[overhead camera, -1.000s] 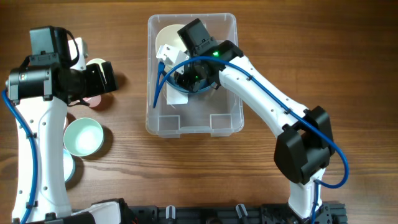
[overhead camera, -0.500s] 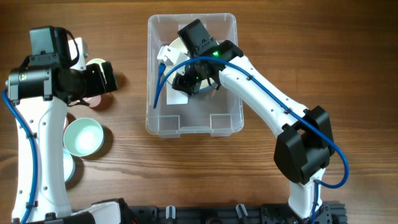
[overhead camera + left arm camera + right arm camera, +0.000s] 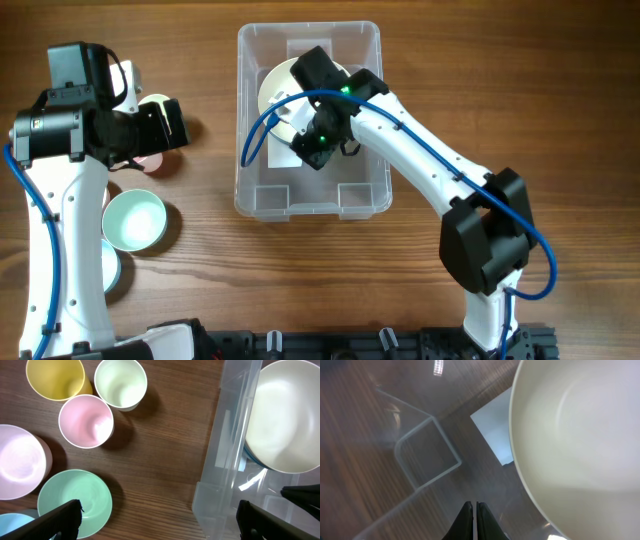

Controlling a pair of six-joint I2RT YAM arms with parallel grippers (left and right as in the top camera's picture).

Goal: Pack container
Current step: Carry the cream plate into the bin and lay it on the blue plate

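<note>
Likely light, stiff, slick: grip the container [image 3: 241, 150] at its rim. Over its floor, closed, empty right fingers [image 3: 466, 520]; beside it, wide-spread left fingers [image 3: 60, 517].

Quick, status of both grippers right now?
Left gripper: open, jaws wide apart, holding nothing.
Right gripper: shut, jaws together, empty, over the container beside the white bowl.

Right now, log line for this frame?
left gripper: open, over table | right gripper: shut, empty, inside container | white bowl: in container
</note>
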